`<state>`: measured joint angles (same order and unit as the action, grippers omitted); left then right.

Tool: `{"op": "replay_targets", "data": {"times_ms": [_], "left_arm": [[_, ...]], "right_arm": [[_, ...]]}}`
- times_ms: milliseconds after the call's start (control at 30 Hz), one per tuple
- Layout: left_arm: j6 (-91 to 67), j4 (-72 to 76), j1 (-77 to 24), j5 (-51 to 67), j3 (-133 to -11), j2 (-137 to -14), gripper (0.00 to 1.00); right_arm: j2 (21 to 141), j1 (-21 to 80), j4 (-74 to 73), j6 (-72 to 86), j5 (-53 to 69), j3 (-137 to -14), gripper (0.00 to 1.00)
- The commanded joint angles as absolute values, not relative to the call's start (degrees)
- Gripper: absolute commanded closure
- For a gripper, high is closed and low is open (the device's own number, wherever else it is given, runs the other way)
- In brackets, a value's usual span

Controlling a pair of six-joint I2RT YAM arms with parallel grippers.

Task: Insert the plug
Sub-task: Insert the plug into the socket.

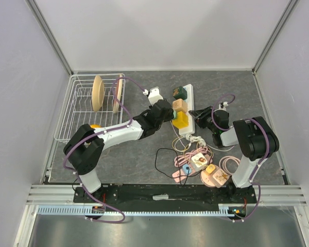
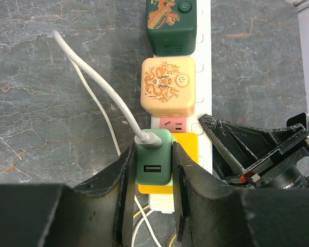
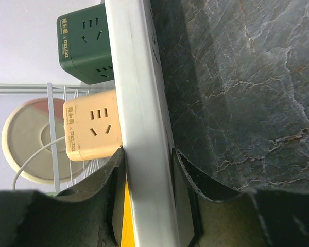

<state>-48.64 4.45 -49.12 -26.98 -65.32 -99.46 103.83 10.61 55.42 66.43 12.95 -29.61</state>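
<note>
Closest to the left wrist camera, two dark fingers (image 2: 124, 193) press against either side of the green plug (image 2: 153, 160); your left jaws are clenched on it. A white cable (image 2: 103, 90) leaves the plug's far end and curves away across the grey marbled table (image 2: 41, 118). The green plug sits over the yellow cube (image 2: 187, 147) on the white power strip (image 2: 205, 77); whether its pins are seated you cannot tell. Just beyond it a small pink face with socket slots (image 2: 172, 124) shows; next along the strip stands a peach cube adapter (image 2: 168, 87), then a dark green cube adapter (image 2: 172, 23).

From the right wrist camera, your right jaws grasp the power strip through its thickness at one long edge, one finger (image 3: 117, 195) on each side of the white body.

From above, your left arm (image 1: 118, 134) reaches in from the left and your right arm (image 1: 252, 139) bends in from the right, meeting at the strip near the table's middle. A white wire dish rack (image 1: 74, 121) stands at the far left with two round plates (image 1: 97, 92) upright in it. Near the front edge lies a cluster of small coloured plugs (image 1: 198, 161) amid pink coiled cable (image 1: 229, 164) and a thin black cable (image 1: 162, 153).
</note>
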Motion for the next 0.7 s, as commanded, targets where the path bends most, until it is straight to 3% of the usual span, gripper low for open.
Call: {"op": "replay_targets", "data": {"times_ms": [0,300,667], "left_arm": [[-53.0,4.1,-51.1,-24.8,-65.9,-102.5,0.98],[-49.1,4.6,-57.4,-30.8,-67.4,-104.8,0.98],[-49.0,7.8,-60.6,-30.6,-67.8,-108.0,0.98]], "right_arm": [[103.5,10.9,51.3,69.9,14.8,-28.0,1.0],[95.5,11.0,36.2,71.4,11.2,-26.7,1.0],[97.1,10.9,44.8,76.6,13.3,-24.3,1.0]]}}
